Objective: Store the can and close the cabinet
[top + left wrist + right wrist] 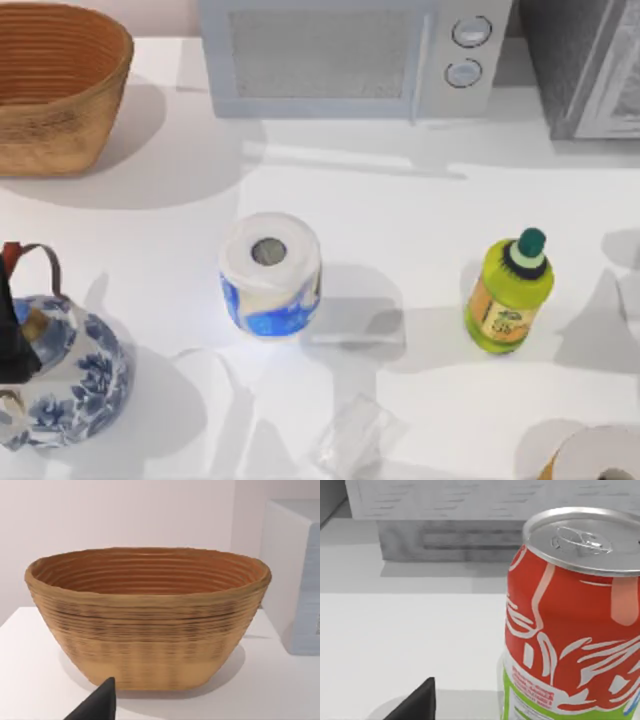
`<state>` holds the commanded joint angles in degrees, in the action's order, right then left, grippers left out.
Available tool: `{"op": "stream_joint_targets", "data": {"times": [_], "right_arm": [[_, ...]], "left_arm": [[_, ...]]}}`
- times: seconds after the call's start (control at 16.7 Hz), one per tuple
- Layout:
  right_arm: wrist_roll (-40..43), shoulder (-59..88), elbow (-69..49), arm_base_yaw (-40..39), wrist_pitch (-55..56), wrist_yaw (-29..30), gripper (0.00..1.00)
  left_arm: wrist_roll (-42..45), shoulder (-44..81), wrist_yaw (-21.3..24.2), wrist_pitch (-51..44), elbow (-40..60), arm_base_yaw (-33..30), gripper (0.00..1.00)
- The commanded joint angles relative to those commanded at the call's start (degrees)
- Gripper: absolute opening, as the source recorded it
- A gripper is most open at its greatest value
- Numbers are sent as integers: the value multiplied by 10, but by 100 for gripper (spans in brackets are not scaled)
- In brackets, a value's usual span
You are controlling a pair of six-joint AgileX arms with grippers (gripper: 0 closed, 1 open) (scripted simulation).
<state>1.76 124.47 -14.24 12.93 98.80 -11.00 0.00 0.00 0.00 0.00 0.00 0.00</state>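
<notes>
A red, white and green can (570, 625) with a silver top stands upright on the white table, very close in the right wrist view. A dark part of my right gripper (415, 705) shows just beside the can, apart from it. Behind the can stands the grey cabinet (470, 535), which is at the back right corner (585, 70) in the top view. I cannot tell whether the cabinet stands open. My left arm (8, 340) is parked at the table's left edge, facing the basket.
A woven basket (55, 85) sits at the back left and a microwave (350, 55) at the back middle. A paper roll (270, 272), a green bottle (510, 295), a blue-patterned teapot (60, 375), a clear wrapper (355, 435) and another roll (600, 455) stand on the table.
</notes>
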Motion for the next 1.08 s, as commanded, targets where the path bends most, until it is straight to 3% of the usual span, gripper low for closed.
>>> {"op": "stream_joint_targets", "data": {"times": [0.48, 0.78, 1.08], "right_arm": [[-5, 39, -127, -28, -86, 29, 100], [-4, 40, -138, -23, -96, 25, 100], [-4, 40, -138, -23, -96, 25, 62]], "left_arm": [[0, 0, 0, 0, 0, 0, 100], [0, 0, 0, 0, 0, 0, 100], [0, 0, 0, 0, 0, 0, 100]]}}
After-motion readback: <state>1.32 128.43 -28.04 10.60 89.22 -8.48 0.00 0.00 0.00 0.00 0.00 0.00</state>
